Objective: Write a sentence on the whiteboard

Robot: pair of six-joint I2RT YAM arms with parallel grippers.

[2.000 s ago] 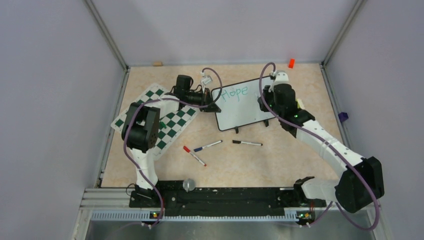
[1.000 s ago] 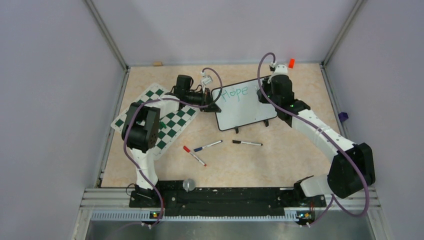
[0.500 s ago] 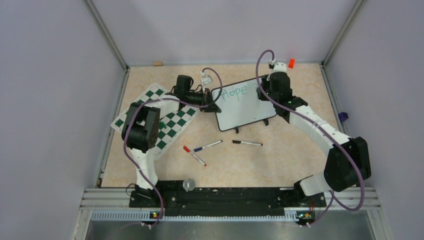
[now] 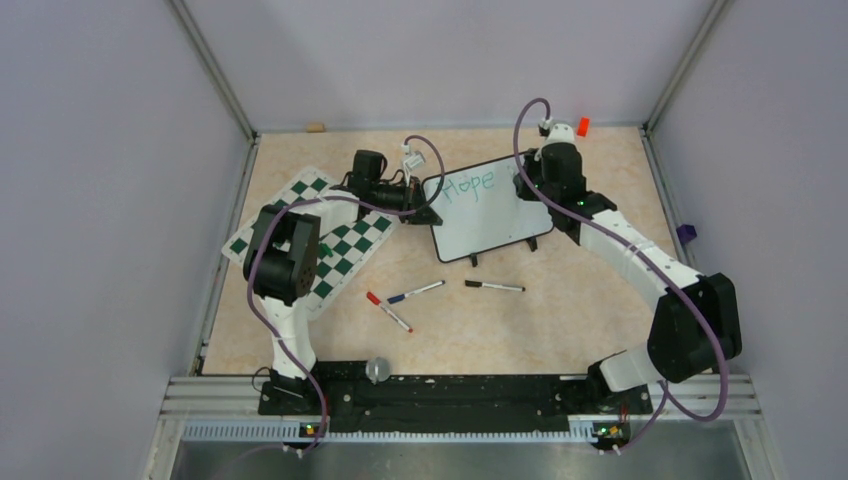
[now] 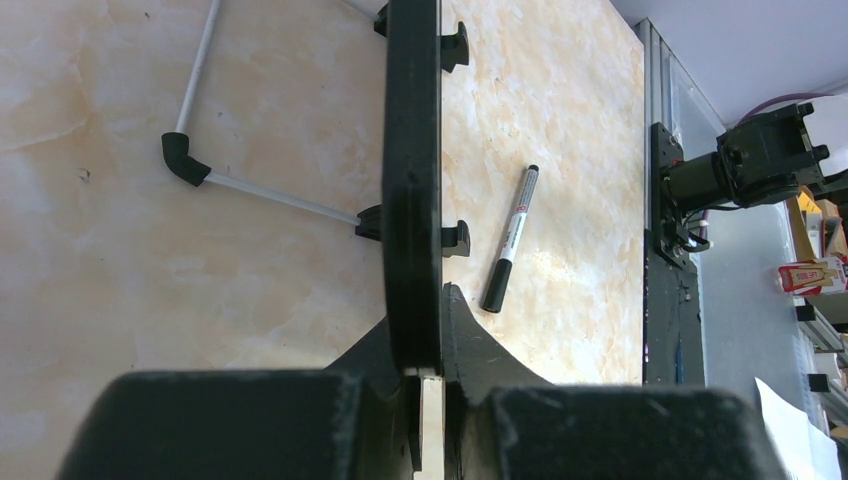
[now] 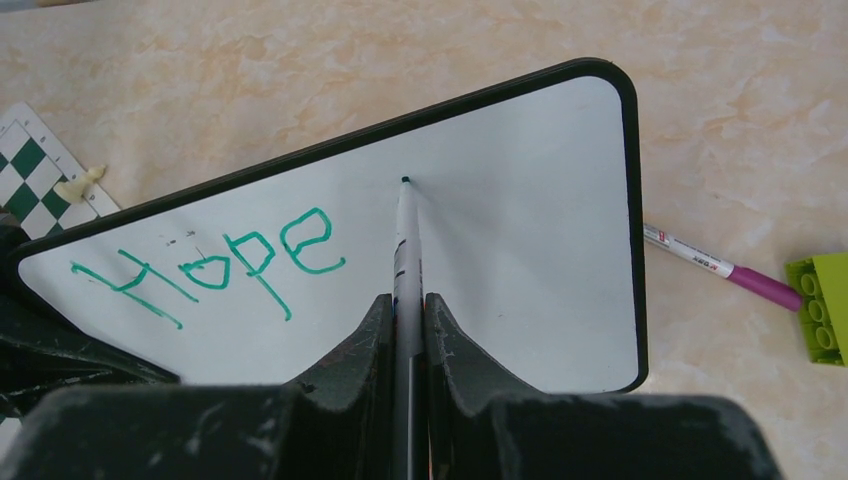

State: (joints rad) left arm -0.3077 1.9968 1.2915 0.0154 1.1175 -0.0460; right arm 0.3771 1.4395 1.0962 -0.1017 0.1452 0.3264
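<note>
The whiteboard [image 4: 490, 222] stands tilted on its small feet at the back middle of the table. The sentence's first word, "Hope" [image 6: 215, 268], is written on it in green. My left gripper [image 4: 428, 212] is shut on the board's left edge, seen edge-on in the left wrist view as a black frame [image 5: 412, 180] between the fingers of the left gripper [image 5: 425, 300]. My right gripper [image 6: 405, 300] is shut on a white marker [image 6: 404, 245]. The marker's green tip [image 6: 405, 181] points at the board near its top edge, right of "Hope".
A green-and-white chessboard mat [image 4: 320, 230] lies left of the board. Three loose markers [image 4: 494, 286] [image 4: 415, 292] [image 4: 390, 312] lie in front of it. A purple marker [image 6: 715, 266] and a green brick [image 6: 822, 308] lie right of the board. An orange cap [image 4: 583, 126] sits at the back.
My right arm has swung from the board's right side up to its top right part, then nearly stopped. The left gripper and the board have stayed still. No new writing shows.
</note>
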